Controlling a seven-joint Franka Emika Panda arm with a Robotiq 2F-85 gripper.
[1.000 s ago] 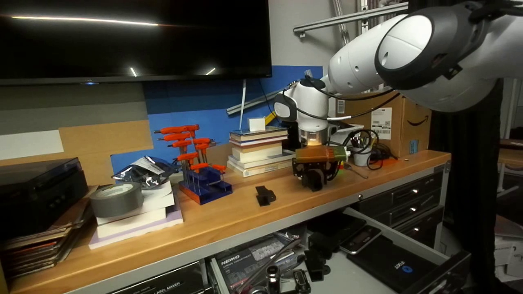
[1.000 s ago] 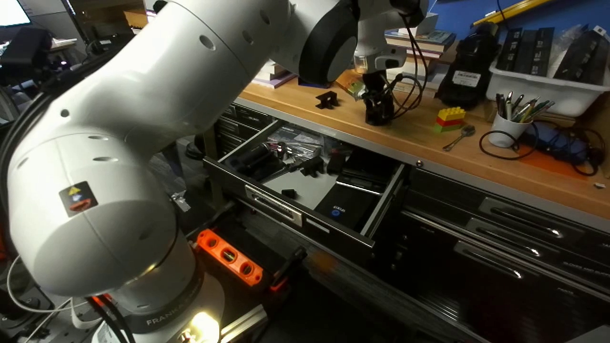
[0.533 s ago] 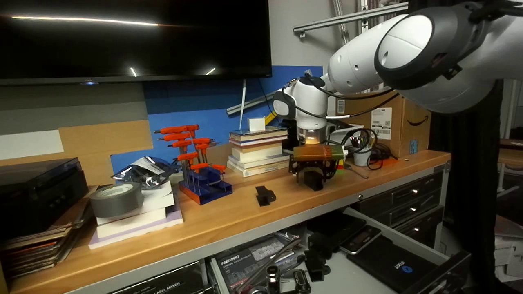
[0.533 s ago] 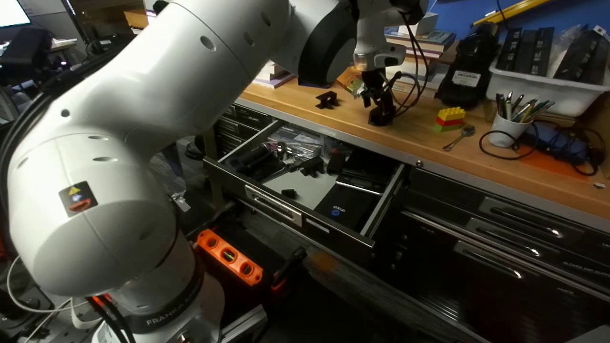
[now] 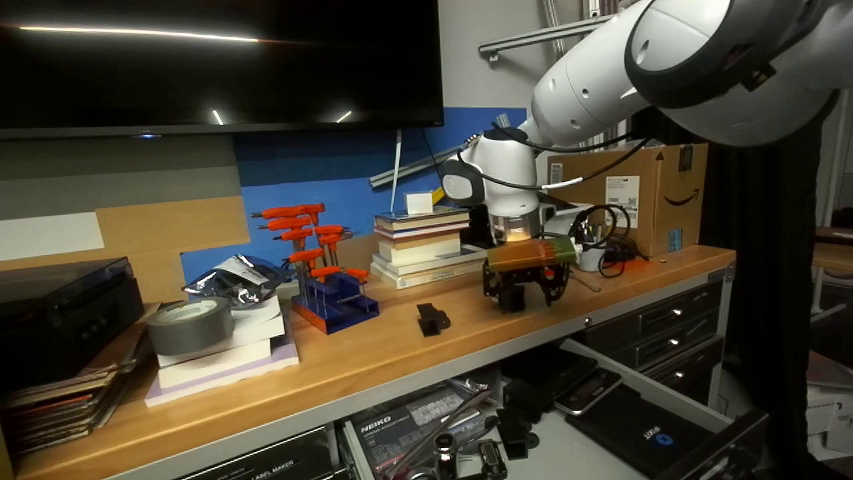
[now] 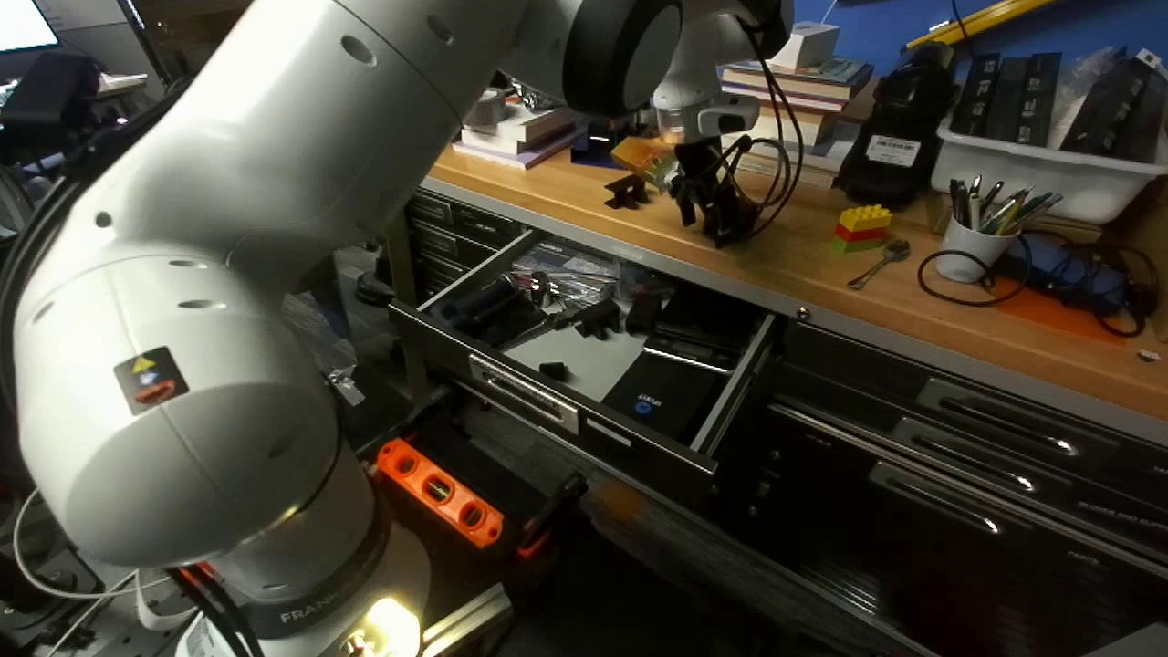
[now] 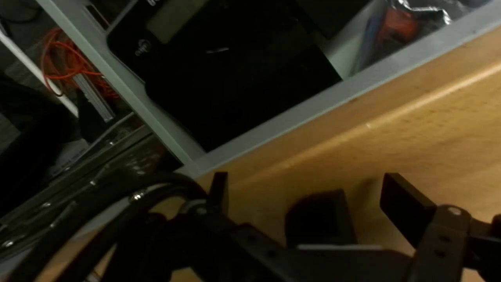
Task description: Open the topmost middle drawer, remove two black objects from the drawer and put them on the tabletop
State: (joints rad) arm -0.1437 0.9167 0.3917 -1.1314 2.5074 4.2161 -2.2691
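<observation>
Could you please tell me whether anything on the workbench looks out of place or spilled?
I see no spill, but the spoon and toy bricks near each other on the tabletop look mildly odd: more kitchen and playroom than workshop.

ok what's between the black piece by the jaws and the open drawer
The wrist view shows bare tabletop, then the grey bench edge, between the black piece and drawer.

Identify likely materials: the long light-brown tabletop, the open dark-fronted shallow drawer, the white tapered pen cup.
Tabletop: wood, satin; grain and soft highlight show. Drawer: probably glossy painted metal; thin edges catch light. Pen cup: smooth plastic or ceramic; plain white leaves that open.
</observation>
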